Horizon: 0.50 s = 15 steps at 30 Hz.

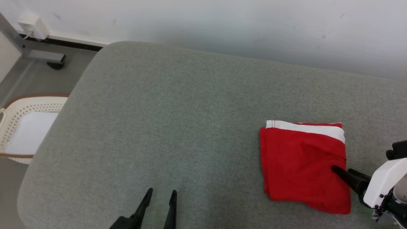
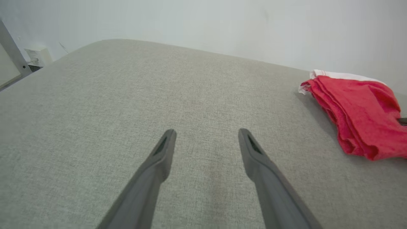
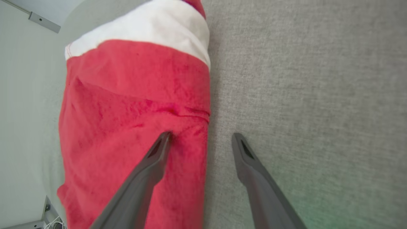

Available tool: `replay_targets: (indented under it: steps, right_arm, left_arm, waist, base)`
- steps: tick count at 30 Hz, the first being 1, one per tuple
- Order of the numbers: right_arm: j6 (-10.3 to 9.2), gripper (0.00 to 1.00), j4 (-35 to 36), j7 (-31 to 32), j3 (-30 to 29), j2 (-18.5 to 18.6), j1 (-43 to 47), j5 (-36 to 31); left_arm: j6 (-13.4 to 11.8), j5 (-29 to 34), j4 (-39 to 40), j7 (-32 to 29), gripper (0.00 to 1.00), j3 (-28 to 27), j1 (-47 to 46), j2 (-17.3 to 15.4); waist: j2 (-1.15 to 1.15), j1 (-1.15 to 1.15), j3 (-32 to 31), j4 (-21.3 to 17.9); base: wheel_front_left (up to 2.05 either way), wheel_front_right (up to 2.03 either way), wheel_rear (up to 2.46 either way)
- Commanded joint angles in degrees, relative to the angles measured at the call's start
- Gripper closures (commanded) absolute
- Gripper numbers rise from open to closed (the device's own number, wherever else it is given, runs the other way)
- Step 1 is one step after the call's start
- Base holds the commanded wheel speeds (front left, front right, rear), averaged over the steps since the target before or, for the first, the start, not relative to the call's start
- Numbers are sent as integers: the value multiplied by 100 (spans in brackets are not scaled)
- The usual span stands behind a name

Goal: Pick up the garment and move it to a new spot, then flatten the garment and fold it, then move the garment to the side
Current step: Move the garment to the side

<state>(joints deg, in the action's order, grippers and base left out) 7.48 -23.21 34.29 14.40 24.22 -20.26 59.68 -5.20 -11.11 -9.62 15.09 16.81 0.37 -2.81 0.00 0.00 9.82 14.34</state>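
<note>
On the grey cushion [image 1: 175,111], the folded red garment [image 1: 302,159] lies right, its right edge between the right gripper's [image 3: 200,136] wide, empty jaws. The left gripper [image 1: 160,192] is well apart, also spread and empty.

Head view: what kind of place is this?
Likely a home-style laundry setup: a grey upholstered surface, a perforated white basket on the floor beside it, and a folded red garment lying on the fabric.
</note>
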Motion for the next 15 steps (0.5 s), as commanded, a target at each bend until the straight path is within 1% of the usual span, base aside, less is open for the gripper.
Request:
replay_targets:
  steps: [1, 6, 7, 8, 9, 11, 13, 15]
  right_arm:
    - [0, 0, -113, 32, -3, -41, -108, 37]
    - [-2, 0, -453, -42, -41, -377, -246, 262]
    - [-2, 16, -496, -65, -32, -440, -289, 294]
    - [-2, 76, -489, -106, -10, -492, -334, 329]
    - [-2, 100, -468, -168, -9, -550, -381, 378]
    - [-2, 100, -440, -301, -71, -613, -488, 532]
    - [-2, 100, -431, -397, -133, -597, -599, 629]
    - [-2, 100, -435, -433, -75, -542, -623, 611]
  left_arm:
    - [-32, -29, -20, 6, 0, -11, -57, -21]
    - [-66, -24, -39, 6, 0, 1, -82, -21]
    - [-61, -14, -38, 6, 0, 2, -88, -21]
    - [-59, -10, -29, 6, 0, 13, -100, -21]
    - [-64, -4, -14, 6, 0, 19, -107, -21]
    - [-74, 12, -1, 6, 0, 17, -123, -22]
    - [-59, 54, -4, 6, 0, 4, -141, -22]
    - [-48, 76, 4, 6, 0, -31, -156, -22]
  waist:
    - [0, 0, 141, 171]
    - [0, 0, 152, 191]
    - [0, 0, 151, 170]
    - [0, 0, 147, 140]
    - [0, 0, 145, 98]
    - [0, 0, 145, -27]
    - [0, 0, 137, -200]
    - [0, 0, 130, -427]
  base:
    - [0, 0, 0]
    - [0, 0, 0]
    - [0, 0, 0]
    - [0, 0, 0]
    - [0, 0, 0]
    - [0, 0, 0]
    - [0, 0, 0]
    - [0, 0, 0]
